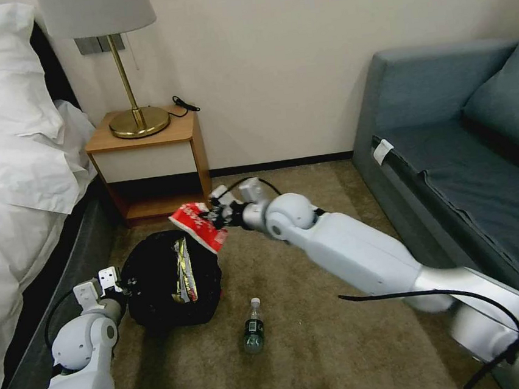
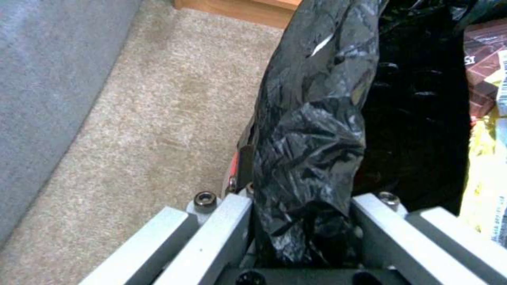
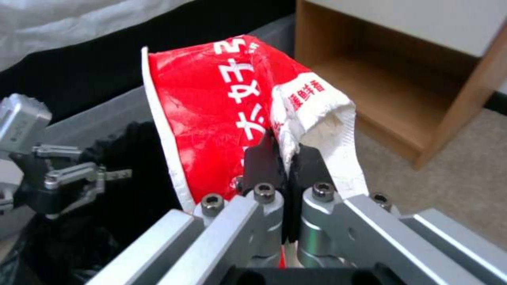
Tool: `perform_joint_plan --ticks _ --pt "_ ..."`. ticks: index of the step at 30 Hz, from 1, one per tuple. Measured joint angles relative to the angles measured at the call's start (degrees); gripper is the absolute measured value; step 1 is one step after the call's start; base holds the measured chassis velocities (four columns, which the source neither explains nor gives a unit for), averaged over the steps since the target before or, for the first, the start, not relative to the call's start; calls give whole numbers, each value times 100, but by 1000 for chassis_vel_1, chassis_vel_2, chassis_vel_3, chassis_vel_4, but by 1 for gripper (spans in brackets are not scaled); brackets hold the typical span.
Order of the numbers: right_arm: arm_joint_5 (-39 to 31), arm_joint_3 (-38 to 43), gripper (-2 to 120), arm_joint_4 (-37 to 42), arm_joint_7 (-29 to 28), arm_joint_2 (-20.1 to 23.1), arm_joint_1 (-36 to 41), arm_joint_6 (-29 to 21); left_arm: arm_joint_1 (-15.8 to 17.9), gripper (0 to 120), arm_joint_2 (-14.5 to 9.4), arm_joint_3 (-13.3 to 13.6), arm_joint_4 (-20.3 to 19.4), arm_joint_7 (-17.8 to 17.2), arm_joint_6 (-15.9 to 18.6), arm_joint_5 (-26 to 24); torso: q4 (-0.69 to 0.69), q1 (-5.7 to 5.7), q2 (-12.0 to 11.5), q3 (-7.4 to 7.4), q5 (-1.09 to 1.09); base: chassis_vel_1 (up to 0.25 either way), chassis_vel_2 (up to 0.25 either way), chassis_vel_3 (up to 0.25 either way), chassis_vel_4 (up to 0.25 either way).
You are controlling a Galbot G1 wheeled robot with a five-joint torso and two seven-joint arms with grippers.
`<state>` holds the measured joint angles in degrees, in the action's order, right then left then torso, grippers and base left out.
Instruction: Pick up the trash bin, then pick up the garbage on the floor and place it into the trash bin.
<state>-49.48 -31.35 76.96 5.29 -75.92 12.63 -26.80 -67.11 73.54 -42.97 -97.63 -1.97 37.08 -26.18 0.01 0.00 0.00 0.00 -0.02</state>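
Observation:
The trash bin point(image 1: 158, 290), wrapped in its crinkled black bag, stands low on the carpet beside the bed. My left gripper point(image 1: 121, 285) is shut on its rim; the left wrist view shows the black bag point(image 2: 311, 130) pinched in the left gripper point(image 2: 306, 190). A yellow-green wrapper point(image 1: 184, 272) and a brown piece point(image 2: 483, 59) lie inside. My right gripper point(image 1: 220, 216) is shut on a red-and-white packet point(image 1: 198, 223) just above the bin's far rim. The right wrist view shows that packet point(image 3: 211, 114) clamped in the right gripper point(image 3: 285, 156). A small clear bottle point(image 1: 253, 328) lies on the carpet near the bin.
A wooden nightstand point(image 1: 147, 168) with a brass lamp point(image 1: 137, 117) stands against the wall behind the bin. The bed point(image 1: 7, 182) runs along the left and a blue-grey sofa point(image 1: 464, 156) along the right. Open carpet point(image 1: 323, 347) lies between them.

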Motion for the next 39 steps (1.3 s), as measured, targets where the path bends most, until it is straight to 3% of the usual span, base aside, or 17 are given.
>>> perform_joint_plan --ticks 9,20,24,25,27,31,39 --pt "-119 -231 0 28 -246 -291 138 -3 28 2 26 40 17 12 0 -2 0 0 0 0 1 0 0 0 0" --pt "-51 -374 3 -73 -567 -313 299 88 61 2 86 75 -6 13 3 -4 -1 0 0 0 2 0 0 0 0" --pt "-29 -376 17 -91 -619 -311 330 92 61 2 92 78 -15 13 6 -4 -1 0 0 0 2 0 0 0 0" --pt "-25 -376 25 -94 -627 -310 337 93 61 2 92 78 -17 13 6 -4 -1 0 0 0 2 0 0 0 0" --pt "-22 -376 26 -95 -631 -308 343 94 61 2 93 78 -17 13 6 -4 -1 0 0 0 2 0 0 0 0" --pt "0 -376 50 -83 -642 -287 386 98 59 2 89 70 -21 13 10 -4 -1 0 0 0 2 0 0 0 0" --pt "-23 -396 77 99 -714 -275 392 51 74 2 77 9 26 3 10 -3 -1 0 0 0 2 0 0 0 0"
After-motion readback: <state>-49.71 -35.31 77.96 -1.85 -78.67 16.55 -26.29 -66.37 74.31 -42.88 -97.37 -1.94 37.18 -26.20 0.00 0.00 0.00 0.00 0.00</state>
